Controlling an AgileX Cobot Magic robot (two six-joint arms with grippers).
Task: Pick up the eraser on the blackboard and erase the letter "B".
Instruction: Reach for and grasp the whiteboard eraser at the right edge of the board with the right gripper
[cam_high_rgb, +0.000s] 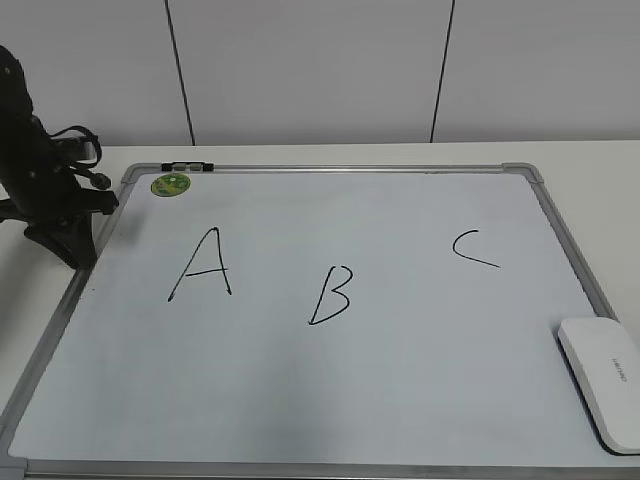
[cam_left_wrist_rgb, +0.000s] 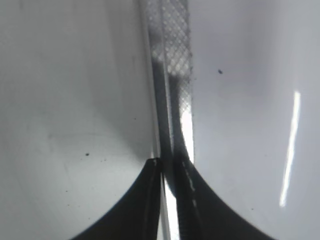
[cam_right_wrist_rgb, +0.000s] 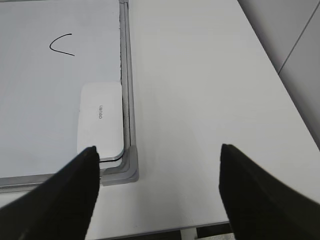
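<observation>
The right gripper (cam_right_wrist_rgb: 157, 187) hangs with its jaws spread wide and nothing between them, above the bare white table (cam_right_wrist_rgb: 200, 100) just off the board's near right corner. The left gripper (cam_left_wrist_rgb: 167, 172) has its two dark fingers drawn together at the tips, low over the metal frame on the board's left edge; in the exterior view the left arm (cam_high_rgb: 45, 190) stands at that edge.

One eraser (cam_high_rgb: 603, 380), flat and white, lies on the board in the near right corner, its long side against the right frame. Small grey lettering runs along its top, too small to read.

The blackboard (cam_high_rgb: 300, 400) is a white board with a thin grey frame, lying flat on the table. Three black handwritten letters stand on it: "A" (cam_high_rgb: 203, 265) on the left, the letter "B" (cam_high_rgb: 332, 295) in the middle and slightly nearer, and "C" (cam_high_rgb: 473, 249) to the right. One round green sticker (cam_high_rgb: 170, 184) sits in the far left corner; its print is unreadable.
</observation>
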